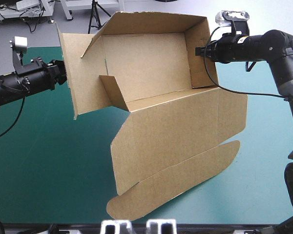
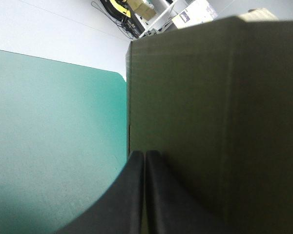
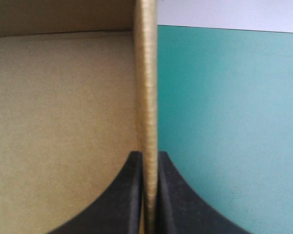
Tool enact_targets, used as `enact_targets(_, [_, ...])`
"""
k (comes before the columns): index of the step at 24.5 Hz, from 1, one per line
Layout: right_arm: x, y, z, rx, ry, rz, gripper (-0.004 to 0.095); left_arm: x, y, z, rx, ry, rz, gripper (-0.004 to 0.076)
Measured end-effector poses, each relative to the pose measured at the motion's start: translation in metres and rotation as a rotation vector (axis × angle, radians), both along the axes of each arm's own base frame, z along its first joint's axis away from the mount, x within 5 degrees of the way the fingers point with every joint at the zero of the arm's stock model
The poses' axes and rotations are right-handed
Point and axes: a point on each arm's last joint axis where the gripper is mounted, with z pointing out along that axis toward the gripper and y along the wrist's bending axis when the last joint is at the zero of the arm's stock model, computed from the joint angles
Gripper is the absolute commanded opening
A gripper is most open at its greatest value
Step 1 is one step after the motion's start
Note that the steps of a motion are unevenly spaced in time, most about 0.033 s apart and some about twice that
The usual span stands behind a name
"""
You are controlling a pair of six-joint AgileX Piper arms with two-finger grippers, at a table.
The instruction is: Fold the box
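The brown box [image 1: 156, 73] hangs lifted and tilted over the teal-green table, its open tray facing the high view, walls raised, the lid [image 1: 180, 156] hanging down toward the table's front edge. My left gripper [image 1: 63, 73] is shut on the box's left side wall; in the left wrist view that wall [image 2: 219, 122] fills the space ahead of the gripper [image 2: 144, 156]. My right gripper [image 1: 199, 50] is shut on the right side wall, whose edge [image 3: 147, 87] runs between the fingers of the gripper [image 3: 149, 157], tray interior to one side.
Bare teal-green cover [image 1: 49, 165] lies under and around the box on both sides. The lid's rounded tuck flap [image 1: 136, 202] rests near the table's front edge.
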Motion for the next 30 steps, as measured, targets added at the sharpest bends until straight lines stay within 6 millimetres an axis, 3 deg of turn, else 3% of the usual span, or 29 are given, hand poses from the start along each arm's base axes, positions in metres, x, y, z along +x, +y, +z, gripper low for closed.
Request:
enact_targets(9, [0.011, 0.001, -0.015, -0.016, 0.045, 0.003, -0.0017, -0.004, 0.000, -0.001, 0.053, 0.001, 0.006, 0.0003])
enact_targets(21, [0.011, 0.003, -0.015, -0.015, 0.046, 0.008, -0.0016, -0.004, 0.000, -0.002, 0.060, 0.003, 0.005, 0.0003])
enact_targets(30, [0.008, 0.014, -0.016, -0.020, 0.044, 0.027, -0.0016, -0.005, -0.013, -0.002, 0.060, 0.001, -0.044, 0.0003])
